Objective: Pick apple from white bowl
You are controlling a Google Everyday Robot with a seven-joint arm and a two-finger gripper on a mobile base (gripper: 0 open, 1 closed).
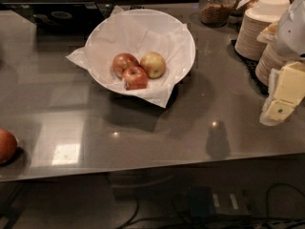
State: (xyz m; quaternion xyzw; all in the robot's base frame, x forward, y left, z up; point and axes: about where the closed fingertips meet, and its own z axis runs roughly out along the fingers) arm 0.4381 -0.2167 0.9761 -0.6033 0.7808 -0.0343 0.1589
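Observation:
The white bowl stands at the back middle of the grey counter, lined with crinkled white paper whose corners stick out over the rim. The apple, pale yellow-green with a red blush, lies in the bowl on the right, touching two darker red apples. My gripper, with pale yellow parts, hangs at the right edge of the view, above the counter, well right of the bowl and apart from it. It holds nothing that I can see.
An orange-red fruit lies at the counter's left edge. Stacks of beige paper bowls stand on a black mat behind my gripper. A glass jar stands at the back. The counter's front edge runs across, with cables below.

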